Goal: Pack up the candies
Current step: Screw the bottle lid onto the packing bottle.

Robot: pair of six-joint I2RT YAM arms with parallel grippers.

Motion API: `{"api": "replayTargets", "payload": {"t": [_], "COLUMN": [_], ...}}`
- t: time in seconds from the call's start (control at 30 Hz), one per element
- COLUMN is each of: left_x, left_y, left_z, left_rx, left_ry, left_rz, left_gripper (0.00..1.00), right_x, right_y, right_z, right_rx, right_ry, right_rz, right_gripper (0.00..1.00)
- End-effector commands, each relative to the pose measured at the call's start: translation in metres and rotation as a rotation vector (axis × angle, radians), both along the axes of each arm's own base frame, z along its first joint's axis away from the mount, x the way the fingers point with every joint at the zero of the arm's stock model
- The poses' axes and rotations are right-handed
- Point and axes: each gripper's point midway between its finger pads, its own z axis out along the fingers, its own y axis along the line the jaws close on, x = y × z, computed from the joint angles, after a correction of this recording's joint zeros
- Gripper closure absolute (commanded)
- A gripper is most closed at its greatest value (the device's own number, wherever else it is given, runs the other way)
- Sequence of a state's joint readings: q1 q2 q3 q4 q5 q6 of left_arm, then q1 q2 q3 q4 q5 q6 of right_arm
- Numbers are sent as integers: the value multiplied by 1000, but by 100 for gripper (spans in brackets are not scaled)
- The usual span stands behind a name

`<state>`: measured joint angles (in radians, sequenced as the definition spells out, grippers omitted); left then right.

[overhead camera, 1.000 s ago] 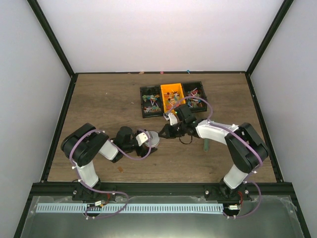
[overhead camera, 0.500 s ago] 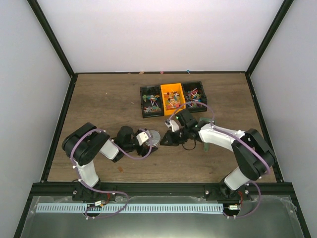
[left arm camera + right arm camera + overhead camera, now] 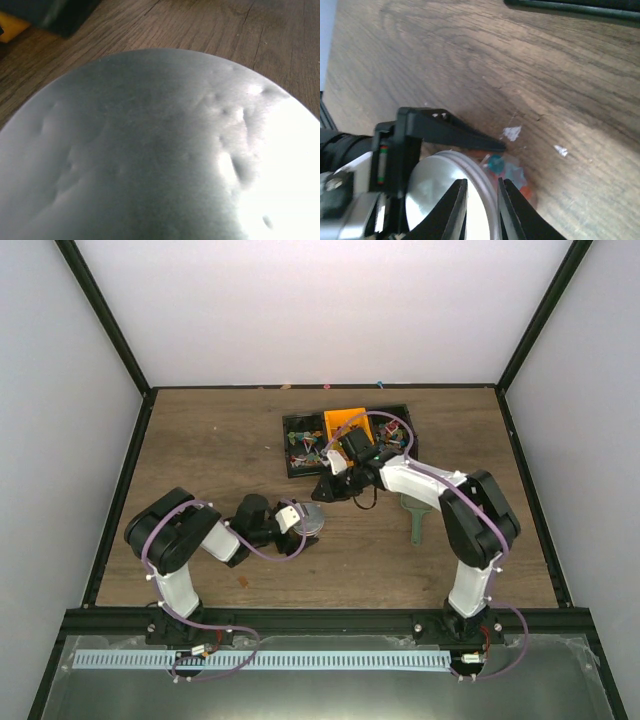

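1. Judging from the right end effector [image 3: 481, 182], which is poised just beside the jar [image 3: 506, 172] with nothing in it, the step in hand looks like closing up. A metal lid [image 3: 150, 150] is already on the jar, and a few candies [image 3: 496, 162] show through its clear wall.
2. The next move, as I judge it, calls for a square grip on the lid's rim to tighten or check it. If the jar wants more candies, it calls instead for a reach to the trays [image 3: 286, 445]; the views do not settle which.
3. The right end effector's fingers stand nearly together with a narrow slit between them, and nothing is pinched there. Whether they touch the lid's rim I cannot tell.
4. The left end effector [image 3: 293, 519] is clamped on the jar, which stands upright with its lid facing up. One black finger runs along the jar wall; the other is hidden.
5. The jar sits near the middle of the table [image 3: 200, 440]. The trays lie just beyond it, far and to the right, and hold most of the candies. A green scoop [image 3: 413, 518] lies on the table to the right.
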<state>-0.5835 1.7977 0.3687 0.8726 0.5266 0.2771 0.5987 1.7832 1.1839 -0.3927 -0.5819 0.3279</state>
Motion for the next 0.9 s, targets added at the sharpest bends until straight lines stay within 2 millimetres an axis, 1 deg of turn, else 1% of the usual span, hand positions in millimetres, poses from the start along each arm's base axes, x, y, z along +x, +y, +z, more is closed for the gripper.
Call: {"api": "replayTargets", "payload": {"t": [0.0, 0.1, 0.3, 0.6, 0.8, 0.87], "left_x": [-14, -14, -15, -14, -15, -15], "left_y": [1, 2, 2, 2, 1, 1], "left_z": [-10, -9, -8, -9, -10, -10], "left_rx": [20, 24, 28, 31, 30, 31], "left_ry": [60, 57, 49, 50, 54, 55], "left_rz": [-35, -33, -36, -38, -42, -42], "left_gripper": [10, 10, 9, 9, 9, 9], "right_x": [12, 11, -3, -8, -2, -1], "right_y": [5, 7, 5, 13, 15, 16], "right_z": [-3, -6, -21, -9, 2, 2], "right_rx": [-43, -41, -29, 11, 13, 17], "right_ry": [-36, -31, 18, 8, -28, -25], "right_rz": [49, 61, 78, 94, 76, 77], "right_gripper": [82, 82, 82, 83, 83, 82]}}
